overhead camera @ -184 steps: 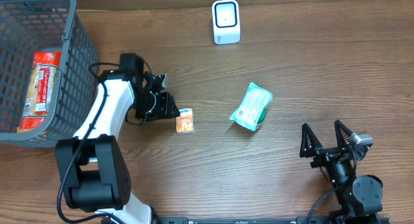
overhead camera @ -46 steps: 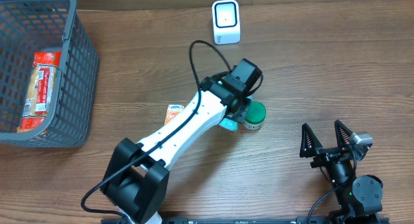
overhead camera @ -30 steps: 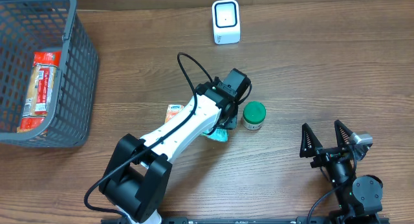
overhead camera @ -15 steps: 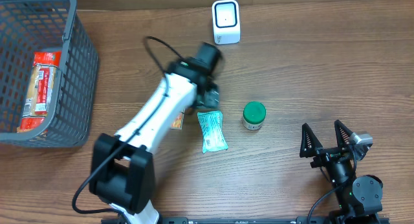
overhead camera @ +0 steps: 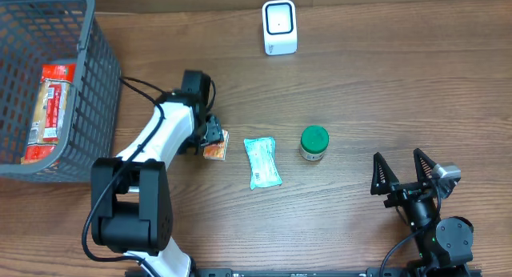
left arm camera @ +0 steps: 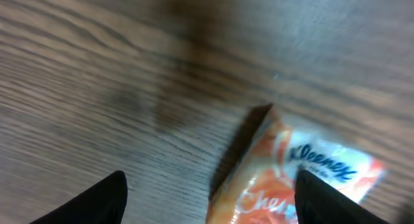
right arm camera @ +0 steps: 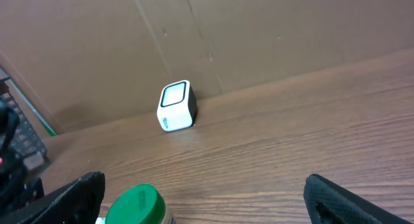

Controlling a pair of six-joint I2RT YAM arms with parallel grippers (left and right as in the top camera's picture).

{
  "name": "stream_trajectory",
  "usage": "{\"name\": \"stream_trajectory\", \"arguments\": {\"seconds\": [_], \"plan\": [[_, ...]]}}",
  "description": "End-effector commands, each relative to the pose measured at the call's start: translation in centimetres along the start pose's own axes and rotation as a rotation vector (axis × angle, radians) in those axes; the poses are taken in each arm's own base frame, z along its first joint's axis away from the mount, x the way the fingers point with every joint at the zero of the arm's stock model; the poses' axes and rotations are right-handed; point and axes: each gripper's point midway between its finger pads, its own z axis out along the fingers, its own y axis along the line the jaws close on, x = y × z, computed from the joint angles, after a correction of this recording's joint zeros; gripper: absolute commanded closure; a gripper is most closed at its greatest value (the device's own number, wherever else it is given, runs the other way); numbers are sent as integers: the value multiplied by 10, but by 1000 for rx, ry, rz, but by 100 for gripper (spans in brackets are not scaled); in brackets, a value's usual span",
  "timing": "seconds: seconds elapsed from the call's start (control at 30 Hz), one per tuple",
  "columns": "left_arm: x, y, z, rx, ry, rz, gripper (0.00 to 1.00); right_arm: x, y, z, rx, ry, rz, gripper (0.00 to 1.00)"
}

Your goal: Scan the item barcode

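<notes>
Overhead: the desk (overhead camera: 384, 85) carries one white scanner (overhead camera: 279, 26) at 12 o'clock and one grey basket (overhead camera: 100, 93) at 10 o'clock, with one red snack pack (overhead camera: 50, 109) inside. Three loose items lie in a row across the middle: one orange tissue pack (overhead camera: 214, 151), one teal packet (overhead camera: 262, 162) at its 3 o'clock, and one green-lidded jar (overhead camera: 314, 143) further the same way. Each is apart from the next. The left claw (overhead camera: 212, 137) hangs at the tissue pack's upper edge. The right claw (overhead camera: 398, 161) sits at 4 o'clock, spread wide and empty.

Left wrist: two dark fingers (left arm camera: 107, 195) stand far apart. The tissue pack (left arm camera: 297, 179) lies flat on the wood between them, nearer the right-hand one and not gripped.

Right wrist: both fingers (right arm camera: 71, 191) are splayed with nothing between. There is one scanner (right arm camera: 176, 106) at 11 o'clock and one jar (right arm camera: 137, 204) at 7 o'clock.
</notes>
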Motion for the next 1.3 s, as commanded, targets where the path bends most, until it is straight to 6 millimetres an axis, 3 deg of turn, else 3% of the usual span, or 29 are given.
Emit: {"name": "stream_trajectory", "arguments": {"seconds": [0.0,0.2,0.8,1.13,1.27], "plan": [[4,4,7,-11,-5,30,28,2,-2,0,4,-3,-6,0],[22,-19,6,125,79,54,34,2,-2,0,4,-3,-6,0],[65,-79,-7,241,166,175,33,2,-2,0,4,-3,-6,0],[58,-87,-15,252,139,189,34,2,-2,0,3,-3,-6,0],[42,-82,-27,211,98,194,35,2,-2,0,3,-3,-6,0]]}}
